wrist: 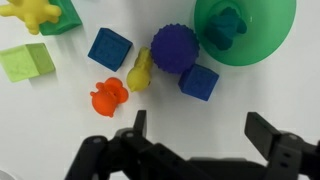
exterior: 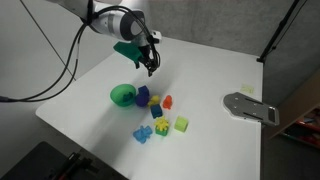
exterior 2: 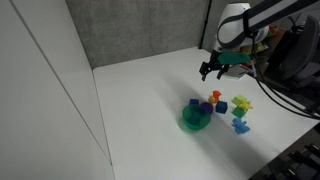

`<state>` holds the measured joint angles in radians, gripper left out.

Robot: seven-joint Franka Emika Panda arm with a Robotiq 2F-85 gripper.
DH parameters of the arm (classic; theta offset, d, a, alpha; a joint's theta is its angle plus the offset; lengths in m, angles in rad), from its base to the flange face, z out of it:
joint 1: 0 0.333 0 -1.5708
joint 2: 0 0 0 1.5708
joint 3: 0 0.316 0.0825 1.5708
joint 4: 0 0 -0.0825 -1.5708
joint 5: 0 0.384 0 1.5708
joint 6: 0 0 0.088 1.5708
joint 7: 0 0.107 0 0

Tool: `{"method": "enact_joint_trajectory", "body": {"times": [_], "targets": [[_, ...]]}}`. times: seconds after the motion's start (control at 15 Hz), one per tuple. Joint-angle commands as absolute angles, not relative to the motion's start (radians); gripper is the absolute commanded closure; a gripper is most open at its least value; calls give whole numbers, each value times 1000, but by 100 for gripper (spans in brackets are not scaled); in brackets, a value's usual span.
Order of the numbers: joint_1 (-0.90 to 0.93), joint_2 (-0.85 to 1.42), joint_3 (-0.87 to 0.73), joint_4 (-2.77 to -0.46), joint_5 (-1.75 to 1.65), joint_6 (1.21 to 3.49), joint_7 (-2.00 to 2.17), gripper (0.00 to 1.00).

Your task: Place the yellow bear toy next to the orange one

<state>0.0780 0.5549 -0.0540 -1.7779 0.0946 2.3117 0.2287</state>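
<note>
In the wrist view the yellow bear toy point(wrist: 140, 72) lies on the white table, touching or almost touching the upper right of the orange one point(wrist: 108, 97). It sits between two blue blocks point(wrist: 110, 47) point(wrist: 198, 82) and just left of a purple ball point(wrist: 176, 47). My gripper point(wrist: 200, 128) is open and empty, above bare table below these toys. In both exterior views the gripper point(exterior: 148, 65) point(exterior 2: 210, 70) hangs in the air above the toy cluster. The orange one point(exterior: 167, 101) shows at the cluster's edge in an exterior view.
A green bowl point(wrist: 245, 30) point(exterior: 123, 95) holds a teal figure point(wrist: 228, 25). A lime-green cube point(wrist: 27, 62) and a chunkier yellow piece point(wrist: 30, 12) lie to the left. A light-blue figure point(exterior: 143, 133) sits near the front. A grey metal plate point(exterior: 250, 107) lies by the table edge.
</note>
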Motion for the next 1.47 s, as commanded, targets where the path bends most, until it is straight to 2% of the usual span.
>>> {"method": "enact_joint_trajectory", "body": {"times": [0.0,0.73,1.4], "targets": [[77,388,-43,-1925,38,2287,183,0],[54,-2,-22,-2082,22,2073,158,0],[34,-106,-21,-2016,45,1892,154,0]]}}
